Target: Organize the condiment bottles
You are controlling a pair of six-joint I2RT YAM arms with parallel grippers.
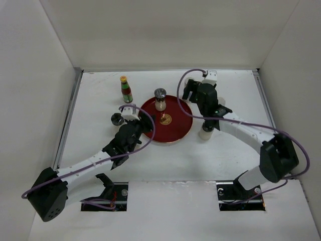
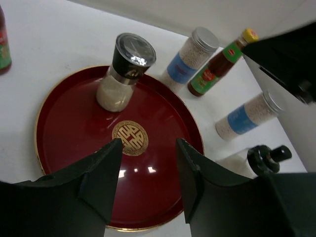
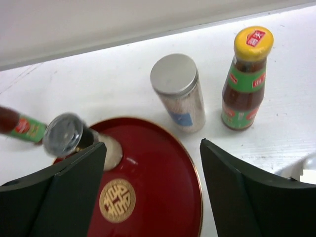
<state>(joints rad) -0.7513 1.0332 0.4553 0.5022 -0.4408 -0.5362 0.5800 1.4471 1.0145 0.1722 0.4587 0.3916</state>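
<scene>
A dark-lidded grinder jar (image 1: 160,99) stands at the back of the red round tray (image 1: 175,131); it also shows in the left wrist view (image 2: 123,74) and the right wrist view (image 3: 69,136). One red-sauce bottle (image 1: 126,89) stands back left of the tray. A silver-lidded shaker (image 3: 178,91) and a second red-sauce bottle (image 3: 245,79) stand off the tray's right rim, by a second shaker (image 2: 247,116). My left gripper (image 2: 148,148) is open and empty over the tray's near-left part (image 1: 144,125). My right gripper (image 3: 153,145) is open and empty above the tray's right rim (image 1: 189,94).
A squat jar with a dark lid (image 1: 117,118) stands left of the left wrist. Another pale jar (image 1: 206,130) stands under the right forearm, and a dark-knobbed one (image 2: 266,158) shows right of the tray. White walls close in the back and sides.
</scene>
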